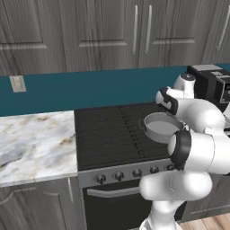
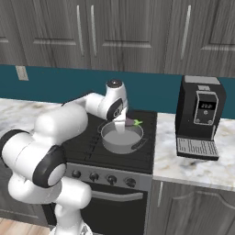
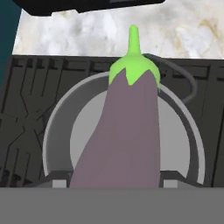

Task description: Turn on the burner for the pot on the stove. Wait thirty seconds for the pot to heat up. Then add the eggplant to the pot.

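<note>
The purple eggplant (image 3: 127, 131) with its green stem cap hangs just above the grey pot (image 3: 85, 131), stem pointing away from the hand. My gripper (image 3: 114, 183) is shut on its lower end. In the right base view the gripper (image 2: 122, 125) hovers over the pot (image 2: 119, 146), and the eggplant (image 2: 132, 122) sticks out over the pot's far rim. The pot (image 1: 158, 131) stands on the right rear burner (image 2: 146, 155) of the black stove (image 1: 108, 134), partly hidden by my arm in the left base view. Nothing lies inside the pot.
A black coffee machine (image 2: 200, 114) stands on the marble counter (image 2: 197, 170) right of the stove. More marble counter (image 1: 36, 143) lies left of it. Dark knobs (image 1: 119, 175) line the stove front above the oven handle. Wooden cabinets hang above.
</note>
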